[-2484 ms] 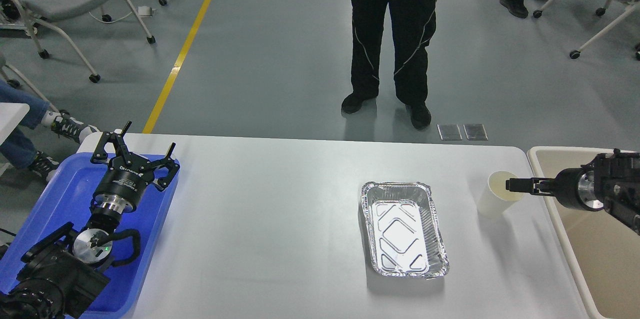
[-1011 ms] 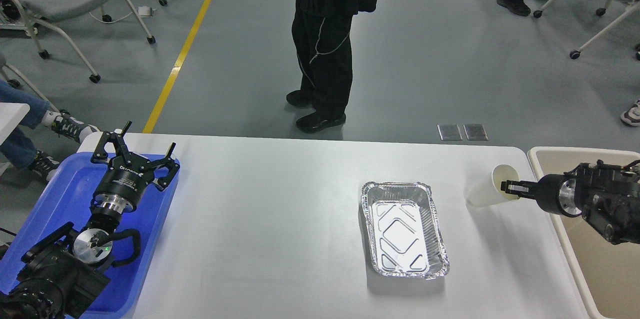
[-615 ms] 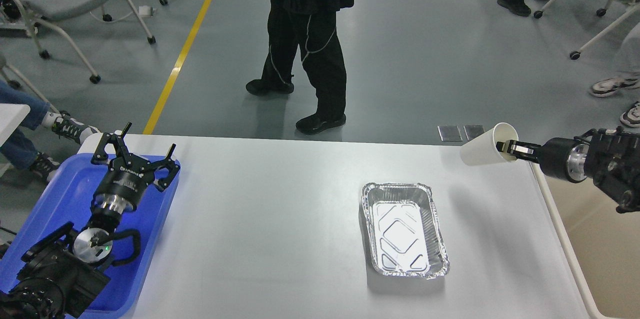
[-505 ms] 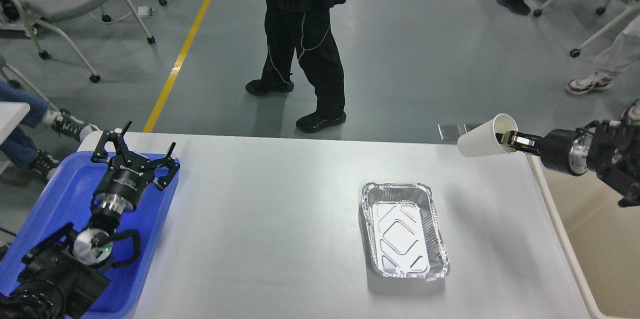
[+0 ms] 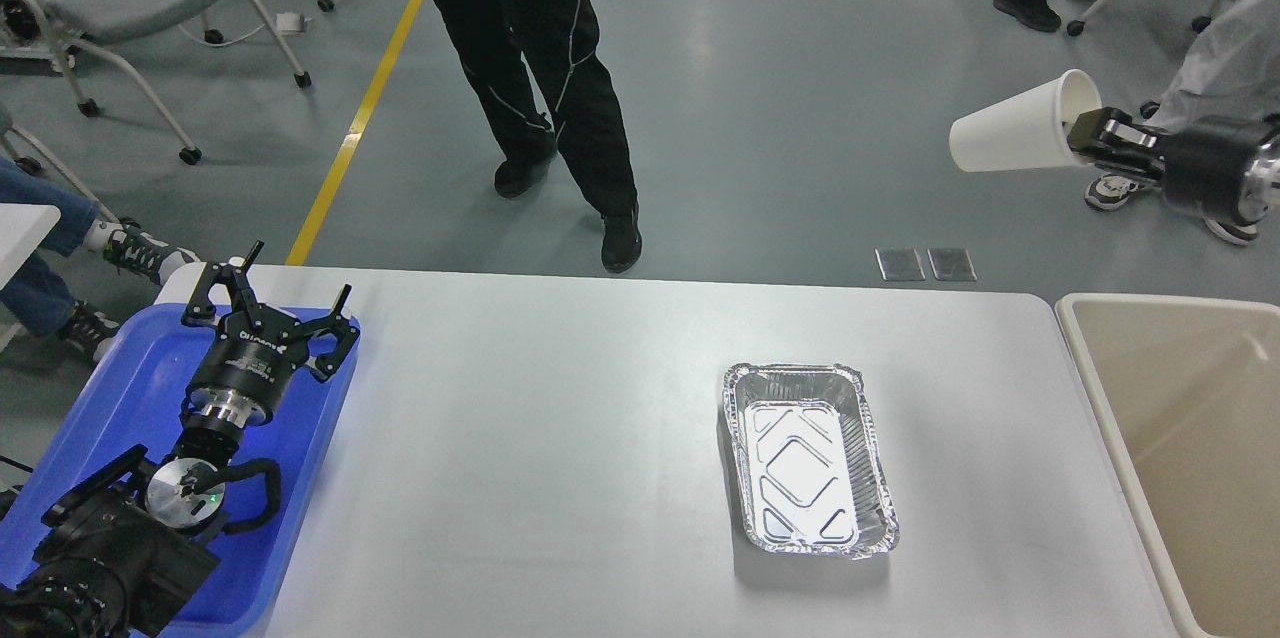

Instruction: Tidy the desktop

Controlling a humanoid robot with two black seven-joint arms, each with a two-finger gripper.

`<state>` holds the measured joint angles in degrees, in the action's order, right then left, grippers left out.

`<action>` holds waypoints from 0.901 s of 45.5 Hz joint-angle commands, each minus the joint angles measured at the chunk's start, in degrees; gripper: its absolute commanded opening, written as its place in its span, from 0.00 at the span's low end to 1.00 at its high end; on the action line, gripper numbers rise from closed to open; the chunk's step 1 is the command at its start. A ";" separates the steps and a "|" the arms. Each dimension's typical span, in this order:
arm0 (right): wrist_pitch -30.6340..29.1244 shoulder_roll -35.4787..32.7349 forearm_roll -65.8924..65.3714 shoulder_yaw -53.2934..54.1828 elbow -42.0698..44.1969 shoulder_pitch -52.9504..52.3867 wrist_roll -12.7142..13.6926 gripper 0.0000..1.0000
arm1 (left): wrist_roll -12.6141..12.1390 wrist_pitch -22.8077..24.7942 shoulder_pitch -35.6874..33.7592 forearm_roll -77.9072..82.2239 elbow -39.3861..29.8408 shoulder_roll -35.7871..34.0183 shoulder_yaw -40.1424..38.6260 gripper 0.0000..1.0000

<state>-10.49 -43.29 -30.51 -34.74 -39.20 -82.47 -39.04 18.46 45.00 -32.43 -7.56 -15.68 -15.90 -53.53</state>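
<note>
The white desktop (image 5: 560, 438) fills the lower middle of the head view. A foil tray (image 5: 808, 458) lies on it right of centre, empty. My right gripper (image 5: 1085, 133) is shut on the rim of a white paper cup (image 5: 1010, 138), holding it on its side high above the table's far right corner. My left gripper (image 5: 265, 303) is open and empty above the blue plastic tray (image 5: 110, 398) at the left edge.
A beige tub (image 5: 1190, 438) stands off the table's right end. A person in black (image 5: 540, 68) walks on the floor beyond the far edge. Chairs and other people's feet are farther back.
My right gripper has lifted the paper cup off the desktop, tipped it on its side and raised it high to the right. The person in black has walked left. My left arm has not moved.
</note>
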 commanded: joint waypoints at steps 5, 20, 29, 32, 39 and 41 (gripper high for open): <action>-0.49 -3.73 7.91 0.02 7.20 6.43 0.28 0.00 | 0.00 0.00 0.00 0.00 0.03 -0.01 0.00 1.00; -1.28 -2.85 18.46 0.02 26.80 22.17 1.07 0.00 | 0.00 0.00 0.00 0.00 -0.06 -0.01 0.00 1.00; -1.28 -1.71 21.80 1.16 34.46 27.80 6.95 0.00 | 0.00 0.00 0.00 0.00 -0.06 -0.01 0.00 1.00; -1.28 -1.89 22.68 3.53 34.63 29.11 12.92 0.00 | 0.00 0.00 0.00 0.00 0.03 -0.01 0.00 1.00; -1.11 -1.71 22.86 10.30 37.27 32.54 26.01 0.00 | 0.00 0.00 0.00 0.00 -0.06 -0.01 0.00 1.00; -0.93 -1.54 22.86 12.14 37.80 33.51 29.62 0.00 | 0.00 0.00 0.00 0.00 -0.06 -0.01 0.00 1.00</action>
<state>-11.64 -45.29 -9.56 -30.28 -6.81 -55.07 -25.63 18.45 45.00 -32.43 -7.56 -15.68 -15.90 -53.53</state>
